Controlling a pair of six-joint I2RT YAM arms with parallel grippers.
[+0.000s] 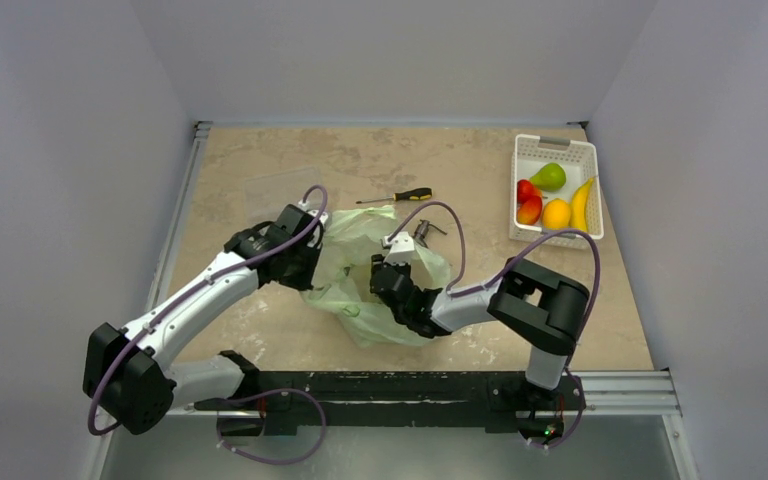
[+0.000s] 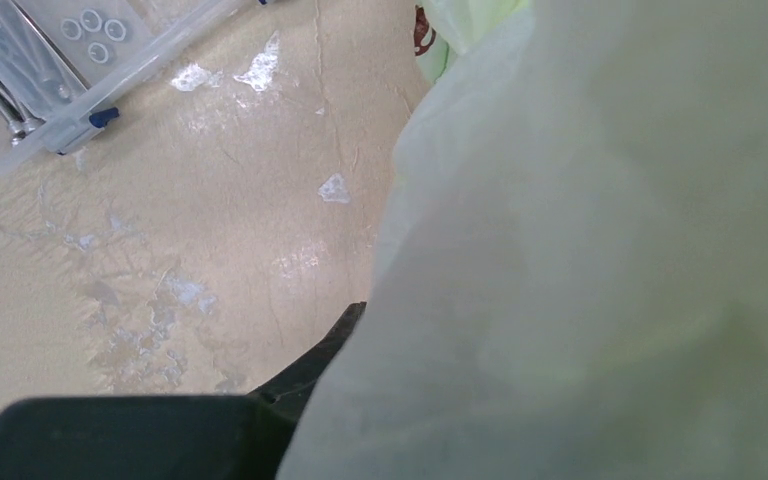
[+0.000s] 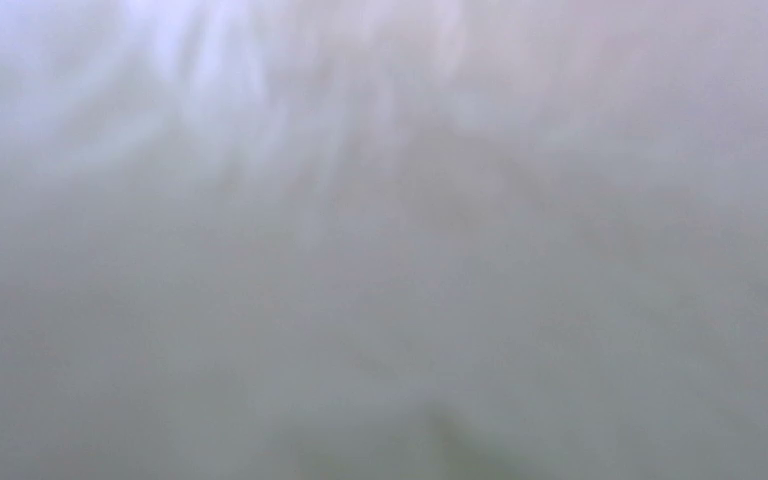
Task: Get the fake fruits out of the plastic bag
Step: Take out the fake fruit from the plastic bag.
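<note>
Top external view: on the beige table (image 1: 620, 290), the pale green plastic bag (image 1: 360, 300) lies crumpled in the middle, between the two arms. At the far right corner, well apart from the bag, the white slotted basket (image 1: 535, 150) already holds five fake fruits (image 1: 556, 213): a green pear (image 1: 548, 177), a banana (image 1: 582, 203), an orange round one and two red ones.

The left gripper (image 1: 305, 265) sits clenched at the bag's left edge, apparently pinching the film; its wrist view is half filled by draped film. The right gripper (image 1: 388, 275) is pushed into the bag's mouth. Its own camera shows only blurred film, so I cannot tell whether its jaws are spread or grasping anything. A yellow-and-black screwdriver (image 1: 395, 196) lies just beyond the bag.

The step in hand looks like a reach inside for another fruit, though none shows through the film. Next, the right arm needs a firm hold on a fruit alone, not on plastic, while the left keeps the mouth held wide.
</note>
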